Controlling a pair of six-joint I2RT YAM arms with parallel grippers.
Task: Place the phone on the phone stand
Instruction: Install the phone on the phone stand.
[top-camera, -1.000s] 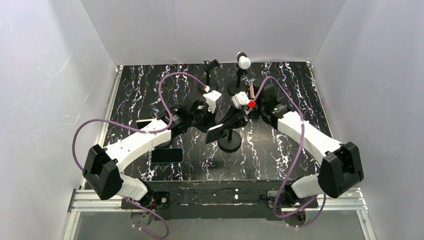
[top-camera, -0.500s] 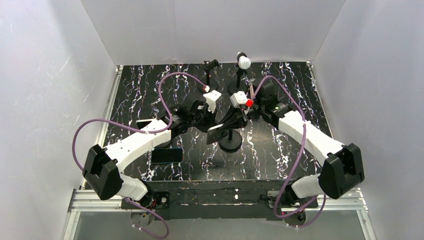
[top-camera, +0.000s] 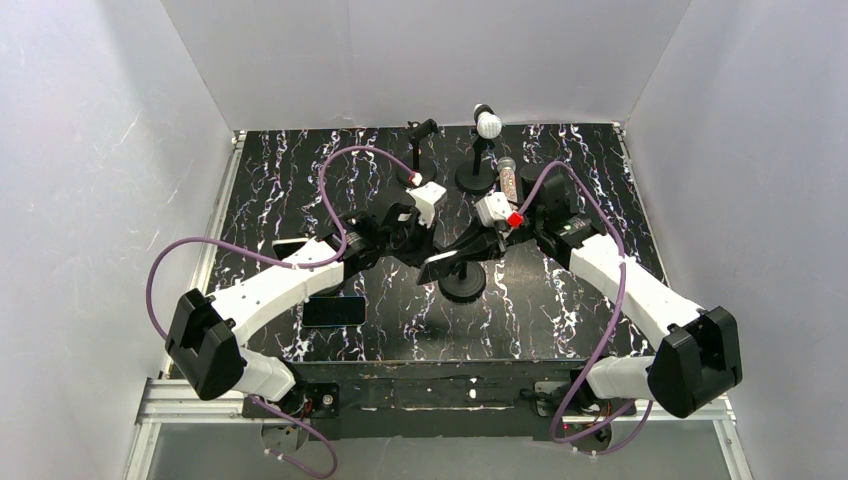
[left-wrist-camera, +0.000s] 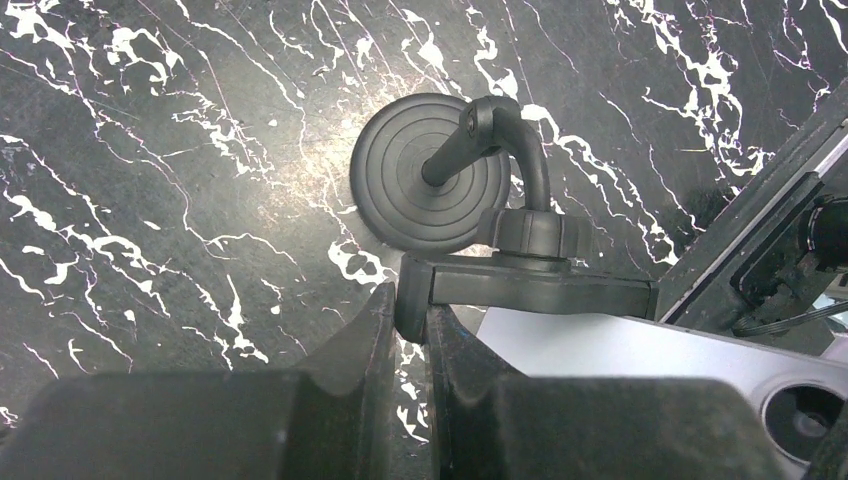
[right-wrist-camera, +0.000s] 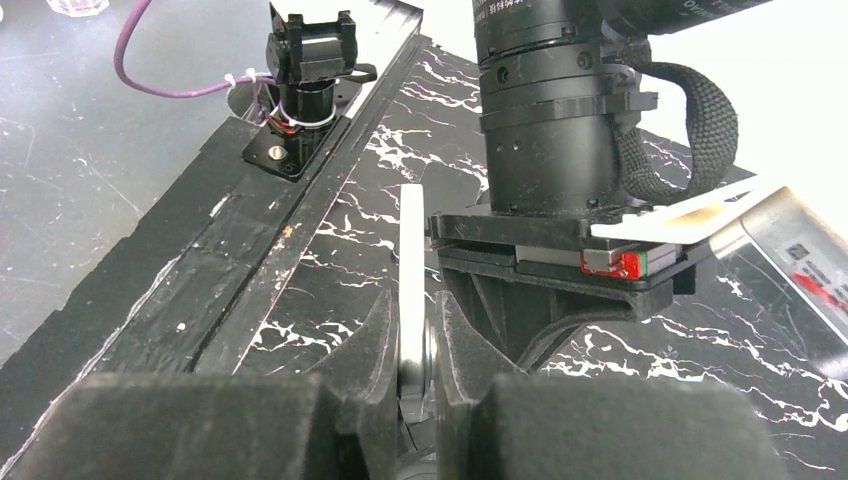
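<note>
The right end effector (right-wrist-camera: 412, 350) is clamping the thin, stiff, probably slippery phone (right-wrist-camera: 411, 260) across its flat faces, just beside the cradle (left-wrist-camera: 540, 290) of the phone stand (left-wrist-camera: 420, 185), whose end the left end effector (left-wrist-camera: 408, 330) is gripping.

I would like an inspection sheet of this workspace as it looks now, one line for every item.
Surface: black marbled table, no spill seen.
Job's things: phone held at the clamp of the phone stand; whether it is seated cannot be told.
Clutter: second phone lying flat at the left; clamp stand, white-ball stand and small tube towards the back.
Pincers: left pincer shut on the clamp's end; right pincer shut on the phone's edge.
Cables: purple cables loop from both arms above the table.
Surroundings: white walls on three sides.
</note>
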